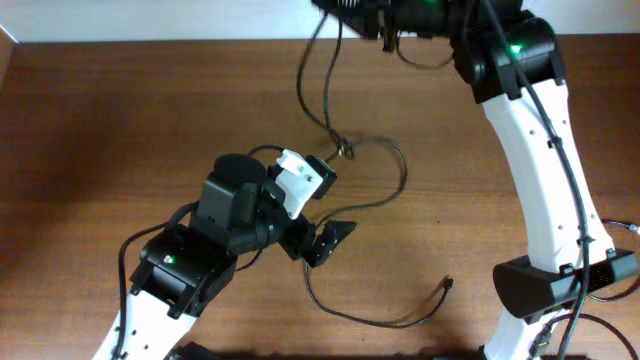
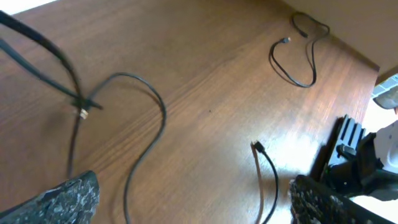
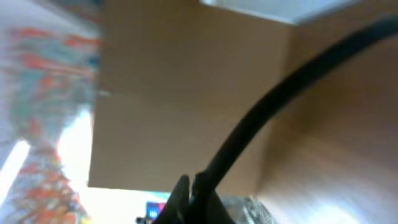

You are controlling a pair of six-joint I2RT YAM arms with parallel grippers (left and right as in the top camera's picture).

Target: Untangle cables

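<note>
Pinching cables (image 3: pixel 280 92), R gripper (image 1: pixel 385 36) nr edge (image 1: pixel 150 41).

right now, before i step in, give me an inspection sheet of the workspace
surface: brown wooden table, bare wood where visible
job's things: thin black cables in loose strands; two strands run from a crossing at a metallic plug up to the right gripper; another strand ends in a free plug; a small separate cable lies farther off
clutter: nothing seen
grippers: left gripper open, over the strands, holding nothing; right gripper shut on a cable at the far edge
cables: the robot's own wiring runs along the right arm
surroundings: pale wall strip beyond the table; the right wrist view is too blurred for more
</note>
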